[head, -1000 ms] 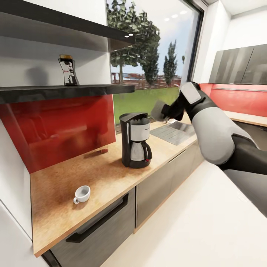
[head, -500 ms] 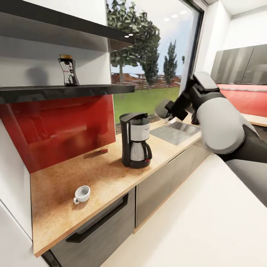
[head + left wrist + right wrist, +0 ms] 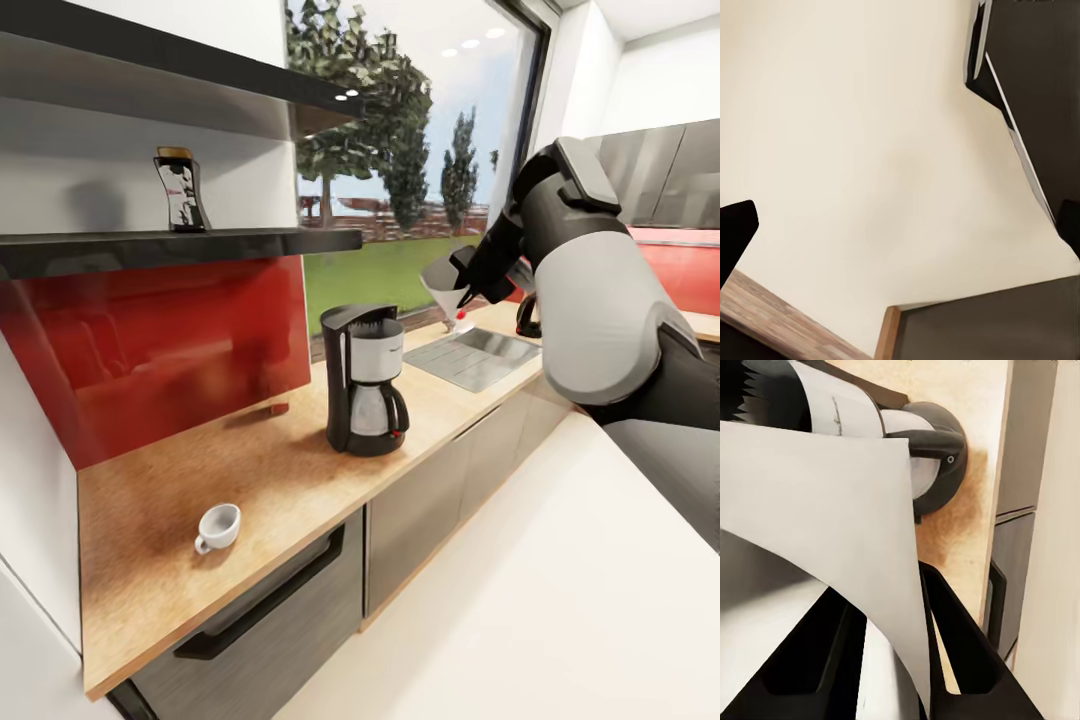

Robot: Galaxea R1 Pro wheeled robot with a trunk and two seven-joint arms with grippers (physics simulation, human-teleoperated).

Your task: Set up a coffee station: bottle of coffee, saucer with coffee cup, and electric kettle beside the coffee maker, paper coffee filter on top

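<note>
Paper coffee filter [image 3: 445,283], right of frame centre: cone, long axis upright, point down, mouth up. Right gripper [image 3: 470,275] clenched on its wall, fingers nearly closed. Coffee maker [image 3: 363,379] upright on bench [image 3: 250,470], below-left of the filter. Left gripper state: cannot tell.

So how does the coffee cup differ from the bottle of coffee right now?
The coffee cup is white, low and open-topped, while the bottle of coffee is dark, tall and waisted with a tan cap. The cup sits on the kitchen countertop, near its front edge; the bottle stands above on the kitchen shelf. Both stand upright, and no gripper touches either.
</note>
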